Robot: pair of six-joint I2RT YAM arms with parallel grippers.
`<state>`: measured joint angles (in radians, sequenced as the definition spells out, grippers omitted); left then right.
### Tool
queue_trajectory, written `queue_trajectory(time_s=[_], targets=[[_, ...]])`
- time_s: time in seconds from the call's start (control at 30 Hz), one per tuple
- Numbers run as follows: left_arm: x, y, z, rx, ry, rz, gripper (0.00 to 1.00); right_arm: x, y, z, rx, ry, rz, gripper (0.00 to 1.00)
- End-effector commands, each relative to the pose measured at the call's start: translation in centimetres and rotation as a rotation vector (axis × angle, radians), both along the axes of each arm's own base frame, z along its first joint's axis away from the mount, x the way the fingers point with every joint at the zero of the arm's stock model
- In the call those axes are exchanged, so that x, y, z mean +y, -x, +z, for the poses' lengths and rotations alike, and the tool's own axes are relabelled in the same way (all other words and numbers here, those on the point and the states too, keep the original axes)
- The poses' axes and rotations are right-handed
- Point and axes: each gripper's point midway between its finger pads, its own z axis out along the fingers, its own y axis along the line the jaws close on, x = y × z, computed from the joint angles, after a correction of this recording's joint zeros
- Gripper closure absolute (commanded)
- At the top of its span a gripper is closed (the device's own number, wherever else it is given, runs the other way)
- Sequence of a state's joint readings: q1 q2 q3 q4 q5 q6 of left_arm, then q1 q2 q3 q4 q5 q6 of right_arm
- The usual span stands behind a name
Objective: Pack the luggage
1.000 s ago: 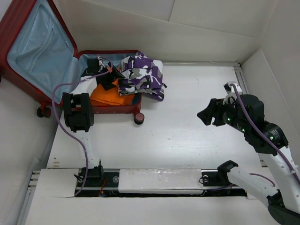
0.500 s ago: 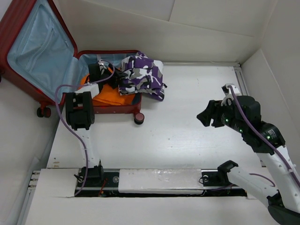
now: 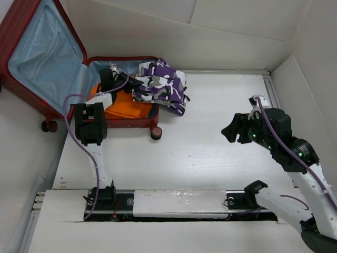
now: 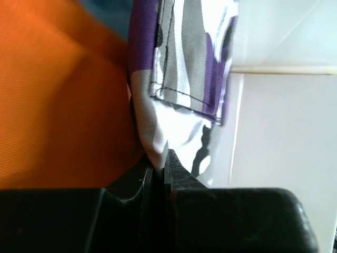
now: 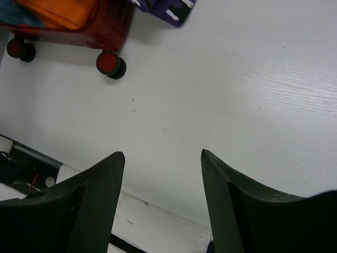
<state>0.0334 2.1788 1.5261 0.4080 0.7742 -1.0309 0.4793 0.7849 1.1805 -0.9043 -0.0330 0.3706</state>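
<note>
red luggage [image 3: 131, 123] probably beneath left hand [image 3: 129, 84]

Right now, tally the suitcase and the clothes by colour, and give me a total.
Dark-red suitcase: 1
Orange garment: 1
Purple camouflage garment: 1
Total: 3

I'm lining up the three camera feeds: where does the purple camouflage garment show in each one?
Top external: the purple camouflage garment lies draped over the luggage's right rim.
Left wrist: the garment fills the upper centre, pinched in the left gripper.
Right wrist: only a corner at the top edge.
Shared landmark: the orange clothing beside it.
</note>
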Motion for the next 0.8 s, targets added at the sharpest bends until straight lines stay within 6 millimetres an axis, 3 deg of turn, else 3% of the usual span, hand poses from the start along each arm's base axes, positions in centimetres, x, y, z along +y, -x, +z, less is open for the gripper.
queue_trajectory(time_s=[0.0,0.03,0.07,0.17,0.2,0.23,0.33,0.4,0.47,0.53,0.6,0.7,0.73,0.77], targets=[[2.9,-1.0,13.5,-0.263,-0.029,0.069,1.00,0.0,-0.7,1.0,-0.048,-0.025,-0.019,0.34],[3.1,-1.2,16.0,-0.305,-0.051,0.077,1.00,0.1,-0.8,1.2,-0.056,-0.029,-0.019,0.34],[4.5,-1.4,15.3,-0.265,-0.109,0.108,1.00,0.1,-0.8,1.2,-0.056,-0.029,-0.019,0.34],[7.8,-1.6,16.7,-0.260,-0.186,0.176,1.00,0.1,-0.8,1.2,-0.060,-0.022,-0.015,0.34],[8.8,-1.4,16.4,-0.232,-0.199,0.196,1.00,0.1,-0.8,1.2,-0.060,-0.022,-0.015,0.34],[10.8,-1.2,16.9,-0.238,-0.219,0.233,1.00,0.1,-0.8,1.2,-0.060,-0.022,-0.015,0.34],[14.2,-0.4,15.4,-0.170,-0.295,0.324,1.00,0.0,-0.8,1.5,-0.073,-0.019,-0.010,0.34],[17.6,0.2,14.5,-0.139,-0.357,0.387,1.00,0.0,-0.6,1.7,-0.081,-0.024,-0.011,0.34],[20.4,1.2,14.8,-0.123,-0.385,0.449,1.00,-0.1,-0.6,1.7,-0.085,-0.016,-0.006,0.34],[22.9,1.7,13.5,-0.065,-0.444,0.516,1.00,-0.1,-0.5,1.5,-0.077,-0.012,-0.006,0.34],[25.0,2.4,13.5,-0.059,-0.455,0.551,1.00,-0.1,-0.5,1.5,-0.077,-0.012,-0.006,0.34],[25.6,2.5,13.1,-0.054,-0.455,0.561,1.00,-0.1,-0.3,1.7,-0.075,-0.016,0.002,0.34],[25.5,2.4,12.2,-0.039,-0.441,0.554,0.95,-0.1,-0.3,1.3,-0.057,-0.007,0.002,0.34],[24.9,2.3,12.4,-0.052,-0.413,0.533,0.82,-0.1,-0.4,1.3,-0.061,0.000,0.006,0.34]])
